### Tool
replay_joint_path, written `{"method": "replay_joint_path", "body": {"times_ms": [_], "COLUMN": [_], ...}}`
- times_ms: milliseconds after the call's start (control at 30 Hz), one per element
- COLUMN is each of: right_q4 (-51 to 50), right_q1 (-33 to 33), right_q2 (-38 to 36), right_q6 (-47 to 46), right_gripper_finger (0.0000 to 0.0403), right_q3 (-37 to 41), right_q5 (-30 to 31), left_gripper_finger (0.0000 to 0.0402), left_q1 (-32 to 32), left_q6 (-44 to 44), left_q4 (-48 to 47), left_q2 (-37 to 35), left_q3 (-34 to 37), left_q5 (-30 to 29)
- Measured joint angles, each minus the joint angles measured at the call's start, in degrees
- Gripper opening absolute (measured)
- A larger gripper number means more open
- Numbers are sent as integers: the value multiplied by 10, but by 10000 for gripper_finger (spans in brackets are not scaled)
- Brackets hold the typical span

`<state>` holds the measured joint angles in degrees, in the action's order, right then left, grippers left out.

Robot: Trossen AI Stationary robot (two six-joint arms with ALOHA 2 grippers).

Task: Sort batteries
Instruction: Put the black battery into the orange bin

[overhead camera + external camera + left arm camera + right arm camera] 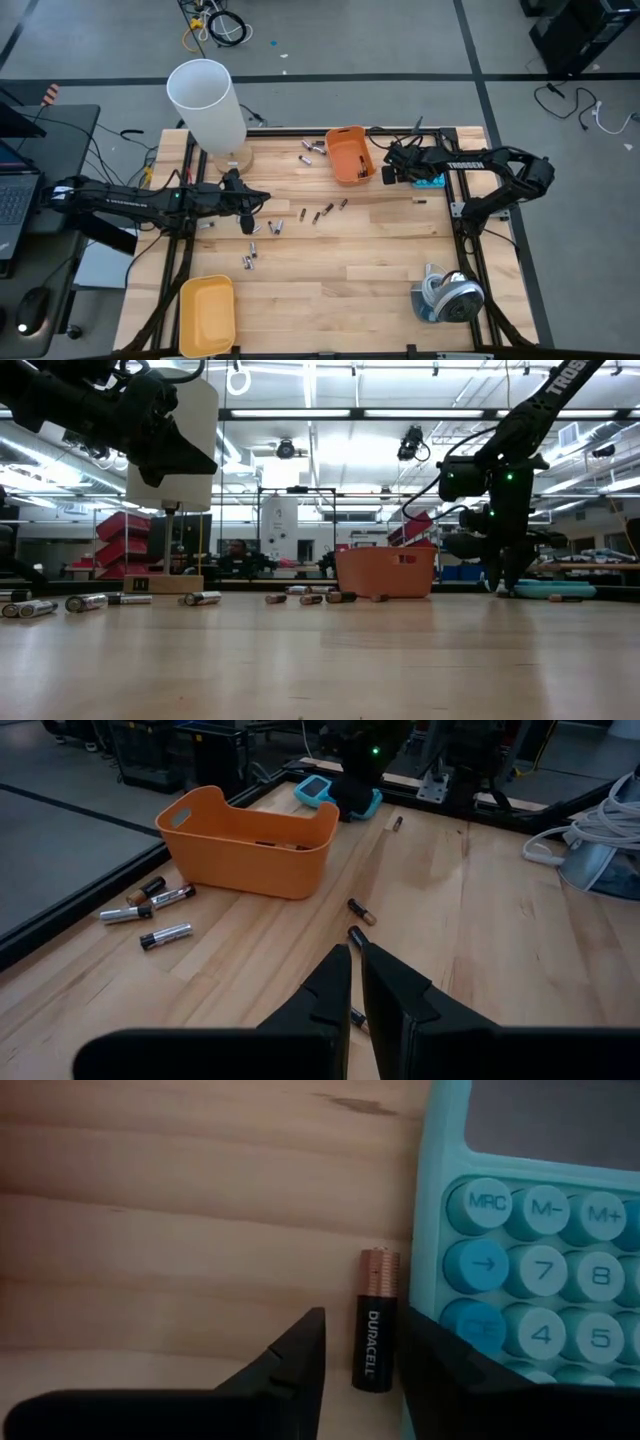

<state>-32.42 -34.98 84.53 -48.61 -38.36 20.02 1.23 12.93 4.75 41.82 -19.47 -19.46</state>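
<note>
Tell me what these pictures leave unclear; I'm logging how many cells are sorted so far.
- Orange bin contents: its wall hides them in the low view; the left wrist view shows only dark shapes inside, uncountable.
- Yellow bin: looks bare in the high view, too small to be sure.
- Duracell battery between the right gripper's fingers beside the calculator: whether the fingers touch it cannot be told.
- Left gripper: shut, apparently empty.

A robotics lab: ceiling strip lights (400, 412), floor cables (215, 25), laptop (12, 195) beside the workbench (380, 270).
</note>
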Motion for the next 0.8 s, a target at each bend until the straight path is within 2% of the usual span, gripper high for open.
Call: {"method": "replay_joint_path", "body": {"times_ms": [200,400,500,700,800], "right_q4": [17,22,24,22,22], "right_q1": [0,1,1,1,1], "right_q2": [37,41,42,42,42], "right_q6": [7,8,8,14,21], "right_gripper_finger": [110,106,88,28,28], "right_q3": [-2,-2,-1,-1,-1], "right_q5": [-8,-11,-13,-15,-15], "left_gripper_finger": [30,30,30,30,30], "left_q1": [0,0,0,0,0], "left_q6": [4,8,8,8,8], "left_q4": [0,0,0,0,0], "left_q2": [0,0,0,0,0], "left_q3": [0,0,0,0,0], "left_q5": [0,0,0,0,0]}}
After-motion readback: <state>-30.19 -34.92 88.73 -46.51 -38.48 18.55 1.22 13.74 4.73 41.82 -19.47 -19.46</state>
